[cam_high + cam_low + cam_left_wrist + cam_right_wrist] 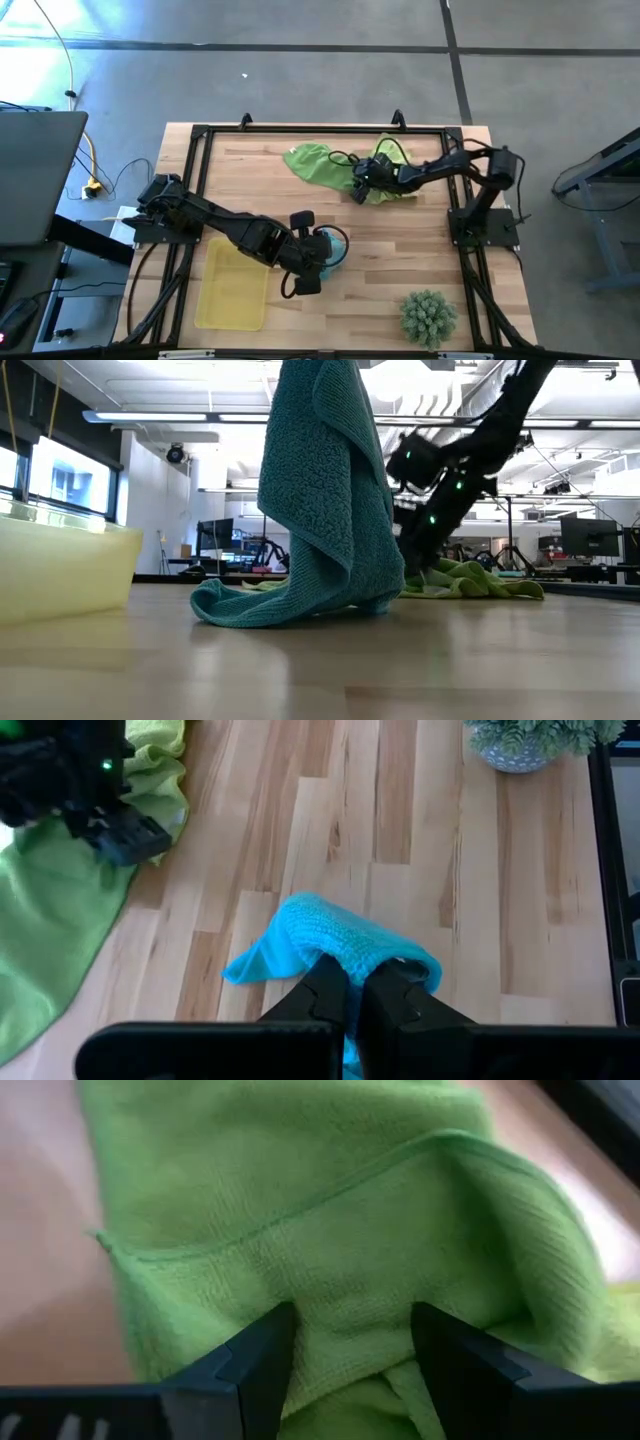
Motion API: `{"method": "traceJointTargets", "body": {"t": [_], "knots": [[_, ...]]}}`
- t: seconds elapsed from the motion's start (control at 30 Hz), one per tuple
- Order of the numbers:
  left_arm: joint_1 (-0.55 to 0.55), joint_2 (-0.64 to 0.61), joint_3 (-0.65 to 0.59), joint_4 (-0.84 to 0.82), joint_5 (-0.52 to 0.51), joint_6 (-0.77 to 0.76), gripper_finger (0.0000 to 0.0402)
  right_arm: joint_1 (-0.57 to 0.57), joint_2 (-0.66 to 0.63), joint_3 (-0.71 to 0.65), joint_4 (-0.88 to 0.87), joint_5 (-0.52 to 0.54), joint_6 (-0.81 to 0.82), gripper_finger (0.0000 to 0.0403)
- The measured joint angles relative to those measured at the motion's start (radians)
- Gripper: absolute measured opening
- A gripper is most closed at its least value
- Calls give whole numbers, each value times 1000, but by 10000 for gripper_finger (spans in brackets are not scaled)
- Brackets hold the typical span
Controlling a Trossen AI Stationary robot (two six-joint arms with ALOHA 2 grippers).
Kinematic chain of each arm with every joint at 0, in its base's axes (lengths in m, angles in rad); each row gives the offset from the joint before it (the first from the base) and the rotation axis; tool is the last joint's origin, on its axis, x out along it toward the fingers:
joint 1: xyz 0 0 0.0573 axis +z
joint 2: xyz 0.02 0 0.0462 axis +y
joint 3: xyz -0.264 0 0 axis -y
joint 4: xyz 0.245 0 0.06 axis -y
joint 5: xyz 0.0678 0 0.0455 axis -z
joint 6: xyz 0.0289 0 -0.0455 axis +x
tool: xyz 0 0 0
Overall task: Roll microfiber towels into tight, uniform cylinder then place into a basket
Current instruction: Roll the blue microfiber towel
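Two green towels (pixel 330 165) lie far back, partly hidden under the right gripper (pixel 350 1345), fingers spread over cloth. Left gripper (pixel 355 995), near the basket (pixel 232 290), pinches the teal towel (pixel 320 500), hanging straight down.

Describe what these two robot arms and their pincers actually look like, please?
Both arms are black, built of chunky jointed segments rising from square black bases, with thin black cables looping alongside. The left gripper ends in two flat, dark, wedge-shaped fingers. The right gripper has the same angular black fingers, and small green indicator lights glow on its arm in the low view.
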Motion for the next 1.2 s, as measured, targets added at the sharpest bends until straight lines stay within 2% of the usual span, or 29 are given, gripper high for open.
{"method": "traceJointTargets", "body": {"t": [0.3,0.5,0.73,1.0,1.2], "knots": [[-1,0,0,-2,2,0,0,-56,-21,17,-269,45,14,199],[-1,0,0,-2,2,0,0,-102,-100,9,-472,135,108,199],[-1,0,0,-2,2,0,0,-176,-172,5,-674,143,207,199],[4,0,0,-2,2,10,0,-189,-281,5,-683,207,211,199],[23,0,0,-2,1,28,0,-161,-412,5,-668,185,208,199]]}}
